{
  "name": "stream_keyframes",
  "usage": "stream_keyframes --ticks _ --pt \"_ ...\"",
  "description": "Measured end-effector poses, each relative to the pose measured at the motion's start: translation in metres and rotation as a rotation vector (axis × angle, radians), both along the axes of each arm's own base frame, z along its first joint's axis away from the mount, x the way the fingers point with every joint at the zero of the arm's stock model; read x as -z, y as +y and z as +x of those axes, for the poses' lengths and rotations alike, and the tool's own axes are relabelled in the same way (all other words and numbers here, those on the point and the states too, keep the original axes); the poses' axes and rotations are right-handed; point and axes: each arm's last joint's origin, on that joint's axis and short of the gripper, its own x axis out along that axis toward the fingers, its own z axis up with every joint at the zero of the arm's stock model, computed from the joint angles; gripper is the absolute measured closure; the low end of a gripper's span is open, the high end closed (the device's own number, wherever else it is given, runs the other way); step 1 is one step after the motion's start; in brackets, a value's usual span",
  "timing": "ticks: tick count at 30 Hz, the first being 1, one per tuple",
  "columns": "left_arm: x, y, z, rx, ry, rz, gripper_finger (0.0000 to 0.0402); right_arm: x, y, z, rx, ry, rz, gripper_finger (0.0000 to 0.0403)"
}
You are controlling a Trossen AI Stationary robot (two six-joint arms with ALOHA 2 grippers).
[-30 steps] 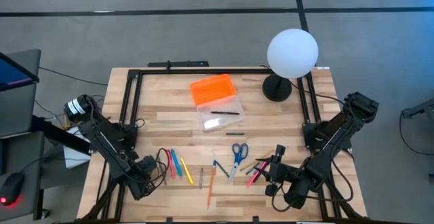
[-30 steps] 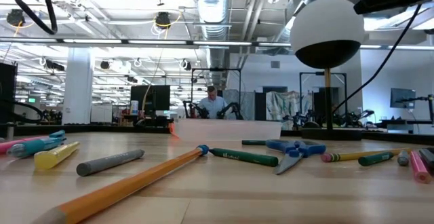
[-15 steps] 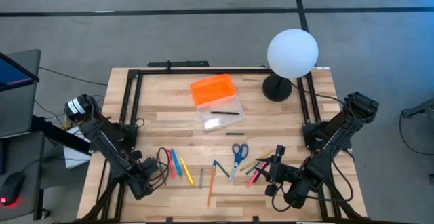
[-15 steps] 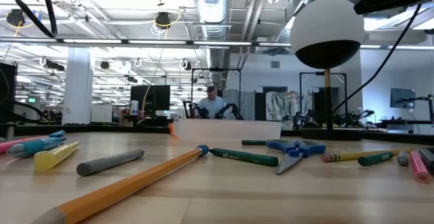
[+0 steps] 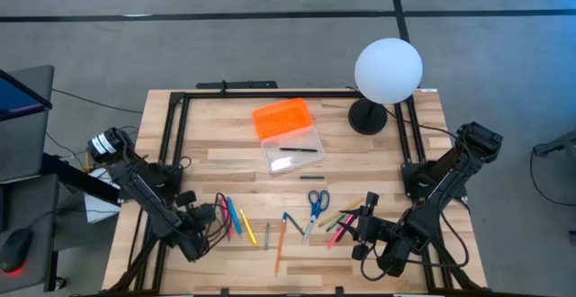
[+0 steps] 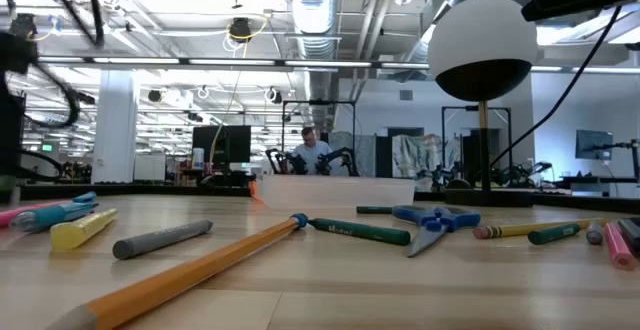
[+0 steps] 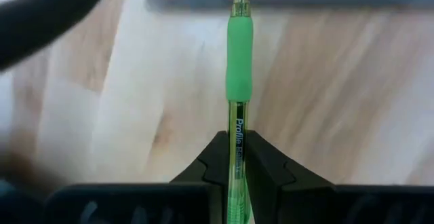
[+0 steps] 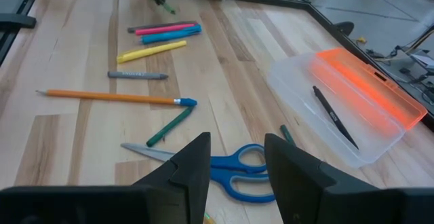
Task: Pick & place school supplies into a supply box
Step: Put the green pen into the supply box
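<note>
At the lower left of the high view, the left gripper (image 5: 205,218) is pinching a green pen (image 7: 239,81) between its jaws, near the pink, blue and yellow markers (image 5: 234,216). The pen is looking light, stiff and smooth, so I judge it can slip or turn; the hold is sitting on the clear barrel below the soft green sleeve, and a grip nearer the middle would probably balance it better. Moving right, an orange pencil (image 5: 280,242), a grey marker (image 8: 137,75) and blue scissors (image 5: 315,206) are lying in the lower middle of the table (image 5: 216,144). In the upper middle, the supply box (image 5: 290,144) is standing open, with its orange lid (image 5: 282,117) folded back and a black pen (image 8: 333,117) already inside. A white globe lamp (image 5: 387,70) is standing at the upper right, beside the box but not in the path. At the lower right, the right gripper (image 5: 368,221) is waiting with its jaws spread and nothing between them.
</note>
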Motion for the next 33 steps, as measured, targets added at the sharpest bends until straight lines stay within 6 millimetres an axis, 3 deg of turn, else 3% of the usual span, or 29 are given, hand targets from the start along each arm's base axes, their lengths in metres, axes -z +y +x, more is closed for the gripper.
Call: stream_keyframes --ticks 8,13,24,33 --pt "-0.027 -0.006 0.022 0.135 -0.108 0.058 0.0385 0.000 0.000 0.000 -0.001 0.001 0.000 0.0269" --pt "-0.037 0.012 0.050 0.232 -0.218 0.226 0.0383 0.000 -0.002 0.002 0.006 0.003 -0.006 0.0269" --pt "-0.050 0.092 0.138 0.313 -0.410 0.420 0.0379 0.000 -0.009 0.009 0.042 0.004 -0.006 0.0269" --pt "-0.067 0.176 0.177 0.326 -0.619 0.329 0.0378 0.000 -0.016 0.016 0.075 0.007 -0.010 0.0269"
